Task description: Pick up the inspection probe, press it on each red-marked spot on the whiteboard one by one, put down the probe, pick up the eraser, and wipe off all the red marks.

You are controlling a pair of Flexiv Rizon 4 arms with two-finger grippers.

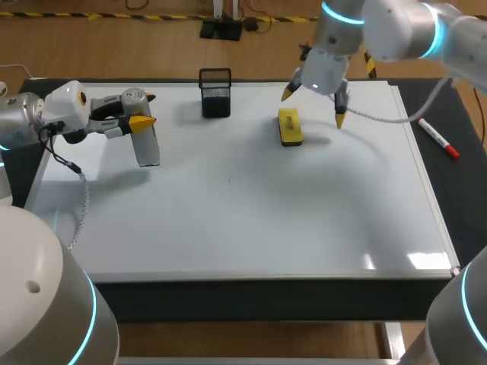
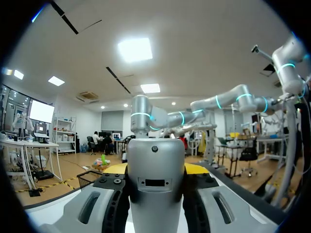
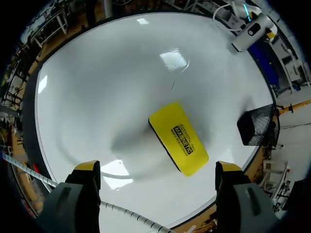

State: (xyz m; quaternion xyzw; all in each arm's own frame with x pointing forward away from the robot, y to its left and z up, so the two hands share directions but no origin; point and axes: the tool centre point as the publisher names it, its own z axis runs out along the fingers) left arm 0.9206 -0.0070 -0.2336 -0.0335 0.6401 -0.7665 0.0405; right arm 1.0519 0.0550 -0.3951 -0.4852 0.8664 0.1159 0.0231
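Note:
The yellow eraser [image 1: 290,126] lies flat on the whiteboard [image 1: 251,220] towards the back. My right gripper [image 1: 313,106] hangs open just above it, touching nothing. In the right wrist view the eraser [image 3: 178,137] lies below and ahead of the spread fingers [image 3: 87,167]. My left gripper [image 1: 144,109] is at the board's left, shut on the silver inspection probe [image 1: 147,143], which hangs down with its end near the surface. The probe [image 2: 155,184] fills the gap between the left fingers. I see only one small faint dark stroke [image 1: 228,180] on the board.
A black mesh basket [image 1: 215,93] stands at the back of the board, left of the eraser. A red marker [image 1: 437,139] lies on the dark table right of the board. The right arm's cable [image 1: 396,114] trails over the back right corner.

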